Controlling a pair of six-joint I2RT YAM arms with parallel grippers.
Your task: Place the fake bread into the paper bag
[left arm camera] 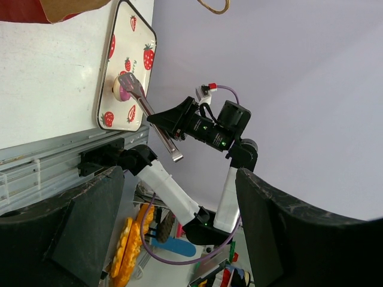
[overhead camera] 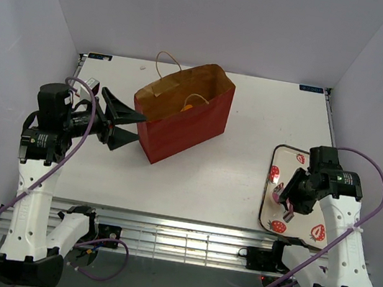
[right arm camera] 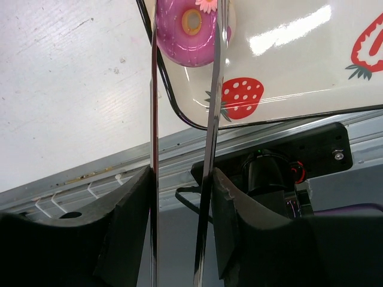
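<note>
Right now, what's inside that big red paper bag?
Through the open top of the paper bag, one orange pastry shows against the tan lining, probably a croissant. The bag's walls hide most of its floor, so more may lie there unseen.

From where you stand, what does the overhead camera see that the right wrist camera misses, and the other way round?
Only the overhead view: the paper bag, an orange item inside it, and the left fingers spread open at its corner. Only the right wrist view: the pink doughnut up close, sitting between the two blades of the metal tongs that the right fingers clamp. Both: the strawberry tray and the white table.
</note>
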